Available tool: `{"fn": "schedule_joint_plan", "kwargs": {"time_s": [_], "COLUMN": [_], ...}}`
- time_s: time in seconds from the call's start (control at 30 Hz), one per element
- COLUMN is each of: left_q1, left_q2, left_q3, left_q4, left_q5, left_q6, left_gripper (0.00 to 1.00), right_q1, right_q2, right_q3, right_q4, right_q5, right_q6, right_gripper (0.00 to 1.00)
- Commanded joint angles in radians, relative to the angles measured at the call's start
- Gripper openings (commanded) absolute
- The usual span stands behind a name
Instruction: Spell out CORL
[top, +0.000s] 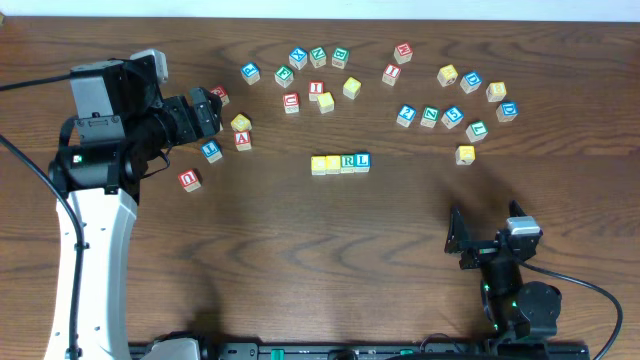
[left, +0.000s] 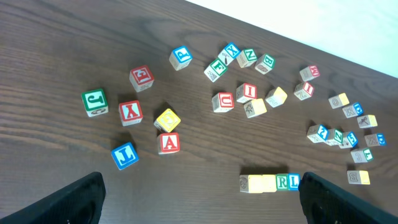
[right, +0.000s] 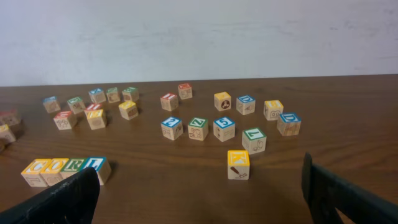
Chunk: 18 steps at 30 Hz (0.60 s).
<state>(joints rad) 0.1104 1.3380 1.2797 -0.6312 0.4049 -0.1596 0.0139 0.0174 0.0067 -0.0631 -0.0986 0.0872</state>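
A row of four letter blocks reading C, O, R, L (top: 340, 163) lies side by side at the table's middle. It shows in the left wrist view (left: 270, 183) and at the lower left of the right wrist view (right: 65, 168). My left gripper (top: 205, 113) is open and empty, raised at the left, well away from the row; its fingers frame the left wrist view (left: 202, 202). My right gripper (top: 462, 240) is open and empty near the front right edge; its fingers frame the right wrist view (right: 199, 193).
Several loose letter blocks are scattered across the back of the table (top: 320, 75) and at the right (top: 455, 110). A few lie near the left gripper, among them a red A (top: 243, 140) and a blue block (top: 211, 151). A yellow block (right: 238, 164) stands before the right gripper.
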Motion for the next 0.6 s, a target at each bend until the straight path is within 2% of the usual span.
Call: {"fn": "schedule_joint_plan", "kwargs": {"time_s": [0.0, 0.17, 0.23, 0.37, 0.4, 0.57], "left_q1": [0.002, 0.003, 0.002, 0.006, 0.006, 0.006], "left_q2": [0.003, 0.003, -0.002, -0.039, -0.076, -0.275], "left_q3": [0.019, 0.019, 0.019, -0.017, -0.067, -0.312], "left_q4": [-0.002, -0.005, -0.051, -0.063, -0.024, 0.18], "left_q5": [-0.006, -0.006, -0.006, -0.133, -0.177, -0.192], "left_q6": [0.002, 0.003, 0.003, 0.033, 0.046, 0.173], "left_gripper": [0.98, 0.98, 0.98, 0.98, 0.98, 0.98], "right_q1": [-0.006, -0.006, -0.006, -0.006, -0.006, -0.006], "right_q2": [-0.004, -0.003, -0.003, -0.003, -0.003, -0.003], "right_q3": [-0.001, -0.001, -0.001, -0.001, -0.001, -0.001], "right_q4": [-0.003, -0.003, -0.003, -0.003, -0.003, -0.003], "right_q5": [-0.013, -0.013, -0.013, -0.013, -0.013, -0.013], "right_q6": [0.013, 0.013, 0.013, 0.013, 0.013, 0.013], "right_gripper": [0.99, 0.99, 0.99, 0.99, 0.99, 0.99]}}
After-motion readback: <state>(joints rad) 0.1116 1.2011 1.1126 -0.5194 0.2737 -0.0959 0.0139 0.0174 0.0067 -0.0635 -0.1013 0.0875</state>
